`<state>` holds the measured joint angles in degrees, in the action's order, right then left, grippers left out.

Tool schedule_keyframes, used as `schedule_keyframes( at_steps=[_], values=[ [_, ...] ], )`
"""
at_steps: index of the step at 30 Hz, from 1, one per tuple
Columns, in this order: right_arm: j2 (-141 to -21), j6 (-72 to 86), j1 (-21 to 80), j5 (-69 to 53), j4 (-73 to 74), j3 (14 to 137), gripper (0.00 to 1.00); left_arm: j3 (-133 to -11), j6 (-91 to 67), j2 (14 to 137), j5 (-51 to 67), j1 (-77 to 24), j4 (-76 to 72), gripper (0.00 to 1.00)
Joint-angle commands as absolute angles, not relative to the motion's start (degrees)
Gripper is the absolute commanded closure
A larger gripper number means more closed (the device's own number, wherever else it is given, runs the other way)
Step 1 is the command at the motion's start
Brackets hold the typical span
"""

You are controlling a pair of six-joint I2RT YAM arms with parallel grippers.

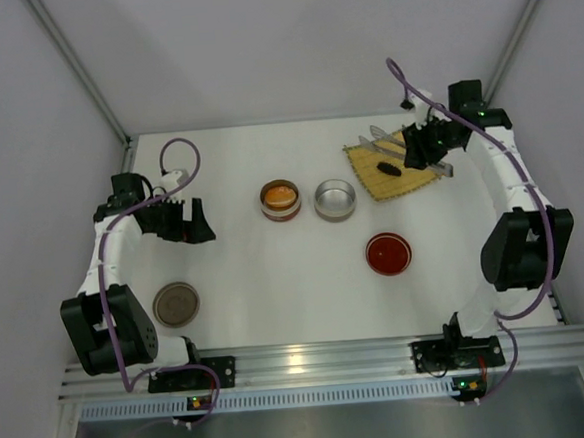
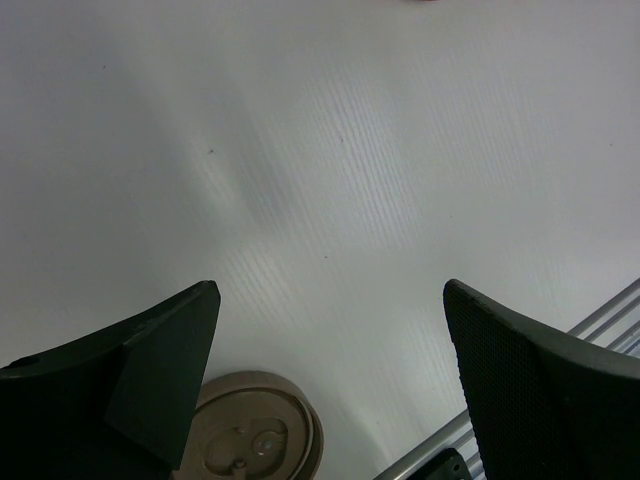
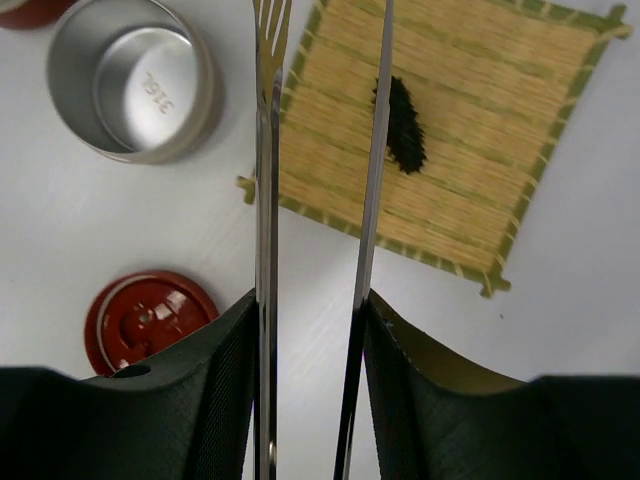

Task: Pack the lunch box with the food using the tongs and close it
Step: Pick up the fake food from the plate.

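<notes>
Right hand (image 3: 310,300) grips the tongs (image 3: 265,150): its 2 dark fingers (image 3: 215,380) press against the outer sides of the 2 thin metal arms, which run almost parallel up the middle of the right wrist view with a narrow gap between them. In the top view this hand (image 1: 422,148) is at the upper right of the frame, over the yellow woven mat (image 1: 394,177), with the tongs (image 1: 379,138) lying across the mat.

On the mat (image 3: 470,140) lies the dark oblong piece (image 3: 402,125), in the upper middle of the right wrist view. One tong arm crosses its left edge; whether the metal touches it cannot be told. The slotted tip of the other arm is beside the mat's left edge.

An orange bun-like piece (image 1: 280,193) sits in a round container (image 1: 281,211) near the centre of the top view. Just to its right stands an empty steel container (image 1: 335,199), also seen at the upper left of the right wrist view (image 3: 130,80). A red lid (image 1: 389,253) lies below and to the right of it on the white counter (image 1: 276,280).

Left hand (image 1: 190,226) is at the left of the top view, above the counter, its fingers (image 2: 150,350) spread wide and holding nothing. A tan lid (image 2: 250,440) shows at the bottom edge of the left wrist view, between them.
</notes>
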<state>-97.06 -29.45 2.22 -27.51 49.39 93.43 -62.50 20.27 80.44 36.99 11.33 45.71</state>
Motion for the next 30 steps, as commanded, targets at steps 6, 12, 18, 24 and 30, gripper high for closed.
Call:
schedule_keyframes(
  at_steps=[6,12,18,24,30],
  values=[
    [-101.15,-42.97,-7.02,-27.69,57.22,93.96,0.58,-65.48,23.73,82.88,41.4,11.69,48.6,0.02],
    [-104.85,-45.17,-8.88,-28.04,57.57,94.31,0.59,-65.65,24.35,83.67,40.96,11.69,49.39,0.02],
    [-108.01,-46.85,-9.05,-27.16,57.92,95.45,0.59,-66.01,24.08,84.29,41.04,11.69,49.57,0.02],
    [-109.86,-46.23,-9.58,-26.89,57.48,96.77,0.59,-65.65,24.26,85.08,42.36,11.6,49.83,0.02],
    [-110.92,-45.35,-9.75,-26.1,55.81,96.77,0.59,-65.83,24.35,85.61,42.19,11.6,49.83,0.02]
  ],
)
